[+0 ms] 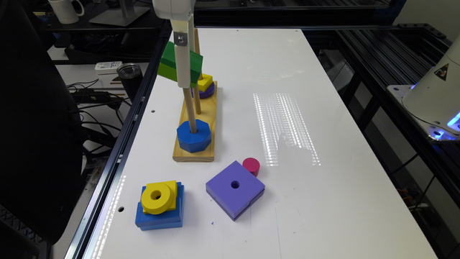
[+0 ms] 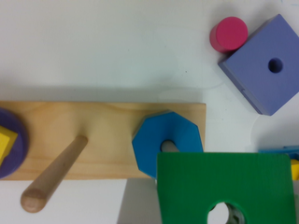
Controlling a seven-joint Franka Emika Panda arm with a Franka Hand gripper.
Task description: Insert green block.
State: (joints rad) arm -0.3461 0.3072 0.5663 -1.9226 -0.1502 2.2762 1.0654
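Holding the green block [image 1: 179, 66] clamped in my jaws, tilted, I see its hole sits off to the side of the peg [image 2: 52, 175] above the blue octagon [image 2: 168, 148].

White table [image 1: 287, 108], black metal frame [image 1: 377, 54], cluttered side desk [image 1: 100, 72], light glare [image 1: 284, 129]

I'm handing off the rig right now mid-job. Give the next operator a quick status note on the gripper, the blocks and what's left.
Gripper: up beside the pegs, carrying the green square block; a white finger is visible.
Wooden peg board: blue octagon block sits at the bottom of the near peg; yellow piece on purple disc on the far peg; middle peg bare.
Done: green block picked up and lifted.
Left: line its centre hole over a peg, lower, release.
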